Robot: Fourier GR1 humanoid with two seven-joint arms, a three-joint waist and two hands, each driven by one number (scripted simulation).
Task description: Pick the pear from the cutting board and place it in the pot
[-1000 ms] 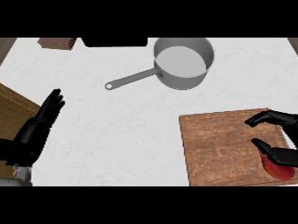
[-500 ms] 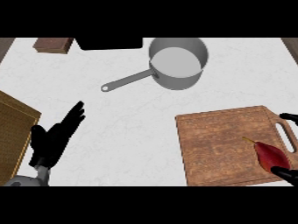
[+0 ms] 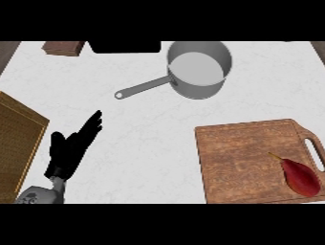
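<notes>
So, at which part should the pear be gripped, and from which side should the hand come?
Probably the wide lower body of the pear, not the thin stem end pointing up-left. It lies flat on the cutting board near the handle slot, so come from above, fingers across its width. The right hand is out of view; the left hand rests open far left.

A kitchen — pot [image 3: 197, 71] and cutting board [image 3: 254, 160] on a white counter [image 3: 151, 124].
</notes>
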